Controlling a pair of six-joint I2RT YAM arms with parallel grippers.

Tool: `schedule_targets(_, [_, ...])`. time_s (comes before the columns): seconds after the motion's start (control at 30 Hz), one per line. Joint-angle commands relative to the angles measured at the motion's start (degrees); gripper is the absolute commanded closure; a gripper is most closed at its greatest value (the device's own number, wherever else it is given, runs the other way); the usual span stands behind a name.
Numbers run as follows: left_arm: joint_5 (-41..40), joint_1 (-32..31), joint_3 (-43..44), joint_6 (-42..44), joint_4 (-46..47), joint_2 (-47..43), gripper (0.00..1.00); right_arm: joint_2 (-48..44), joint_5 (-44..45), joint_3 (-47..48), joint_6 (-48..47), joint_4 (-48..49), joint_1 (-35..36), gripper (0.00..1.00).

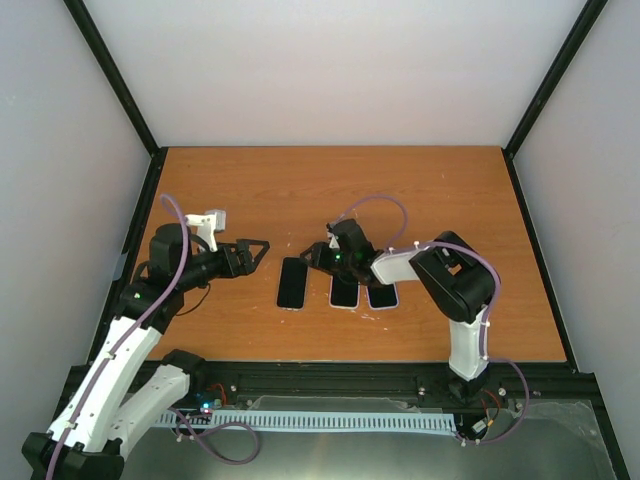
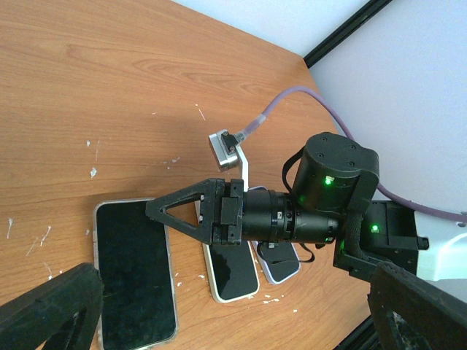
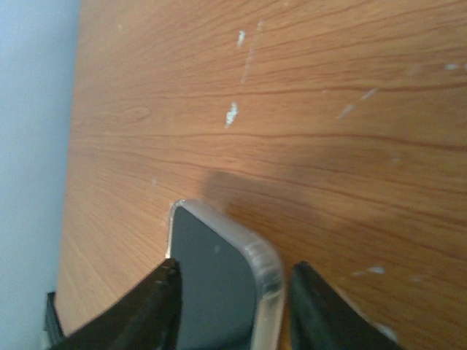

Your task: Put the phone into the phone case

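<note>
Three dark-screened phones lie side by side on the wooden table (image 1: pixel 420 190): a large one (image 1: pixel 292 283) on the left, a middle one (image 1: pixel 344 292) and a right one (image 1: pixel 381 296). My right gripper (image 1: pixel 318 254) hangs low over the far end of the large phone. In the right wrist view, the right gripper (image 3: pixel 235 270) straddles a phone (image 3: pixel 211 284) that sits inside a clear phone case (image 3: pixel 266 273). Its jaws are parted, with a gap on the right side. My left gripper (image 1: pixel 255 250) is open and empty, left of the large phone (image 2: pixel 135 281).
The right arm's wrist and purple cable (image 2: pixel 292 98) cross above the phones in the left wrist view. White flecks dot the wood near the phones. Black frame posts (image 1: pixel 130 235) and grey walls bound the table on the left, right and back.
</note>
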Motion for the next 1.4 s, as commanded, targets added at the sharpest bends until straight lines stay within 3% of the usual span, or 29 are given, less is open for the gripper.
schedule_targets(0.0, [-0.9,-0.1,0.8,1.1,0.0,-0.5,0.01,-3.1,2.2,1.1,-2.8,-5.1,-1.2,0.53])
schedule_targets(0.37, [-5.6,-0.2,2.6,-1.6,-2.6,-0.3,0.01,-19.4,9.9,-0.5,-10.1,-25.1,-1.9,0.0])
schedule_targets(0.57, [-6.4,-0.2,4.7,-2.5,-2.6,-0.1,0.0,-34.8,19.7,-3.5,-13.0,-36.8,-1.9,0.0])
schedule_targets(0.93, [-7.8,-0.2,9.3,-1.8,-2.9,-0.7,0.0,-57.0,21.6,-3.2,-14.8,-52.9,-1.8,0.0])
schedule_targets(1.17, [-7.3,-0.2,13.1,-0.6,-2.6,-2.4,0.01,-64.9,21.8,-1.1,-15.3,-59.0,-1.8,0.0])
schedule_targets(1.37, [-7.9,-0.2,10.7,-0.5,0.0,-5.8,0.01,-67.8,22.2,-1.3,-14.4,-59.8,-1.8,0.0])
